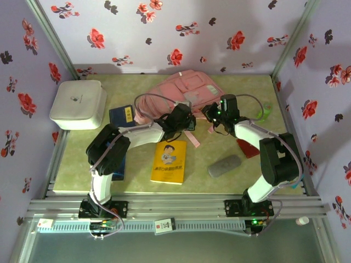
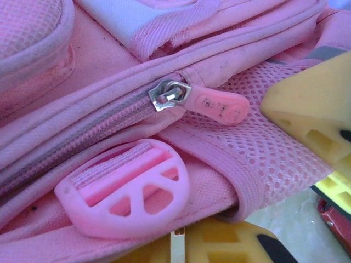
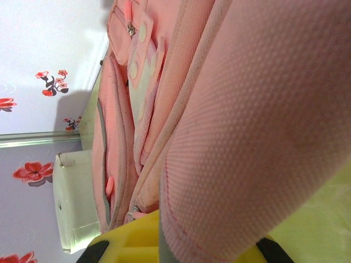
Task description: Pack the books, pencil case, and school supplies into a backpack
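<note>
**Two arms at the near edge of a pink backpack**

A pink backpack (image 1: 184, 87) lies flat at the back middle of the pale green table (image 1: 71, 175). Both arms reach in to its near edge. The right gripper (image 1: 211, 114) is closed, pinching a thick fold of the backpack's pink fabric. The left gripper (image 1: 186, 121) sits just beside it on the bag. Its yellow fingers (image 2: 307, 115) rest against pink mesh near a zipper pull (image 2: 219, 107) and a pink buckle (image 2: 126, 189). I cannot tell whether they are clamped on anything.

The grey pencil case (image 1: 225, 165) lies on the table near the right arm, well apart from the bag. The yellow book (image 1: 169, 161) lies between the two arms. The navy book (image 1: 122, 116) sits just beside a white box (image 1: 79, 104) on the left. A blue book (image 1: 120, 167) is mostly hidden under the left arm.
</note>
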Robot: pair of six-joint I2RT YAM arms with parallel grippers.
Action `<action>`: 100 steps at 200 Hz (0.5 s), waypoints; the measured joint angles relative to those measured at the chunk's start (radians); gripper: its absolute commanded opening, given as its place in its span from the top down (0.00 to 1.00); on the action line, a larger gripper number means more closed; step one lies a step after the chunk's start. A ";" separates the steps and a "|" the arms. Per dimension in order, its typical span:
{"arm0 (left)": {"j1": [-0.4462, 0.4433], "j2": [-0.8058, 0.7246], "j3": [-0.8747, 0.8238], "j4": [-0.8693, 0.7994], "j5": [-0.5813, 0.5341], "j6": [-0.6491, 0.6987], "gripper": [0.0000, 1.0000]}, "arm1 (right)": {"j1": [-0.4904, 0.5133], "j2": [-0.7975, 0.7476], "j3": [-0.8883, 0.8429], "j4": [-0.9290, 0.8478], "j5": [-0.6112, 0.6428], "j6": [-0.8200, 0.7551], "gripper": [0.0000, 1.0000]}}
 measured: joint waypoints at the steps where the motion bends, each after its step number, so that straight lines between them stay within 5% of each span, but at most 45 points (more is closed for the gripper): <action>1: -0.001 0.000 -0.002 0.002 -0.002 0.000 0.91 | 0.000 0.000 0.000 0.000 0.000 0.000 0.91; 100: -0.007 -0.090 -0.174 0.036 -0.058 0.035 1.00 | 0.002 0.017 0.006 -0.069 0.039 -0.027 0.91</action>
